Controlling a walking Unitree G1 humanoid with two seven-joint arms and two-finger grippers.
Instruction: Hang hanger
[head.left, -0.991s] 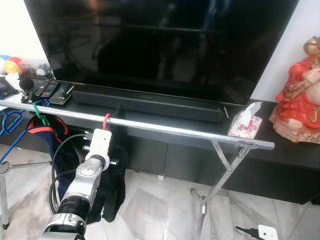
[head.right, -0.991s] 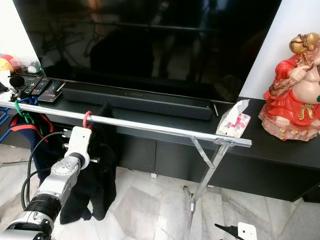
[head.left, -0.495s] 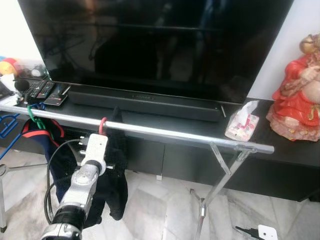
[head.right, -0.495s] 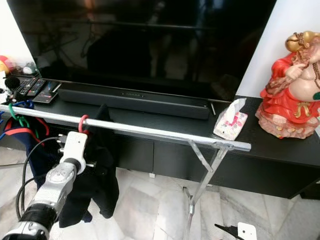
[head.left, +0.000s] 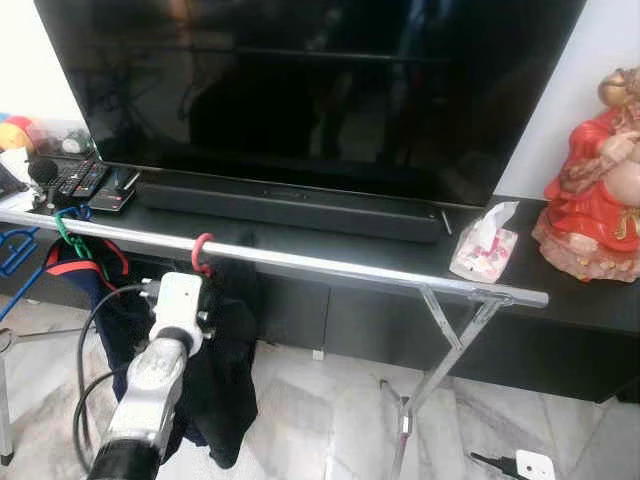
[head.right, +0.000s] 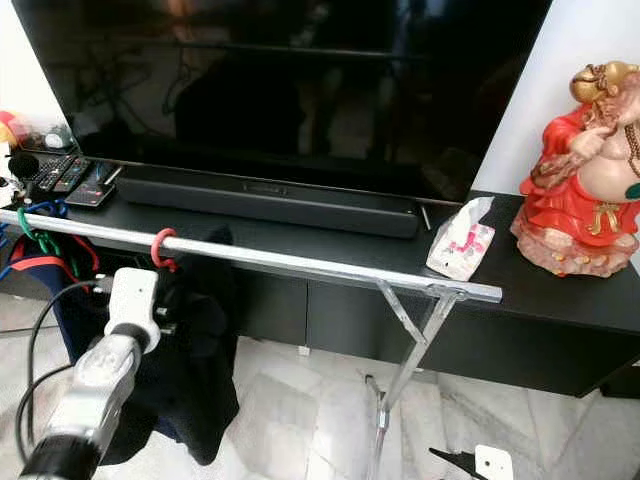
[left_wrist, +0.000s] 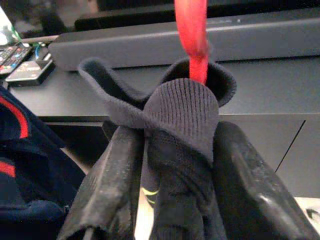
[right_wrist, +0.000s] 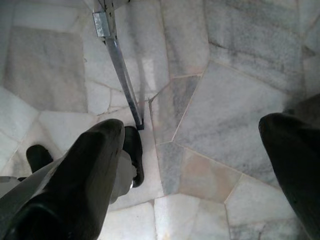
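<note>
A red hanger hook (head.left: 203, 255) sits over the silver rail (head.left: 340, 265) of a clothes rack, left of its middle. A black garment (head.left: 225, 370) hangs from it. My left arm's white wrist (head.left: 178, 300) is just below the hook, against the garment. In the left wrist view my left gripper (left_wrist: 175, 135) is shut on the garment's ribbed collar (left_wrist: 182, 110), with the red hook (left_wrist: 192, 30) rising above it. My right gripper (right_wrist: 190, 150) hangs open over the marble floor.
A big TV (head.left: 320, 90) and soundbar (head.left: 290, 205) stand on the black cabinet behind the rail, with remotes (head.left: 80, 180), a tissue pack (head.left: 484, 243) and a red figurine (head.left: 595, 200). A green hook (head.left: 72, 235) with a dark garment hangs further left. The rack's leg (head.left: 440, 370) slants to the floor.
My left arm has moved only slightly, still holding the garment's collar. The red hook stays on the rail. The camera shifted slightly.
</note>
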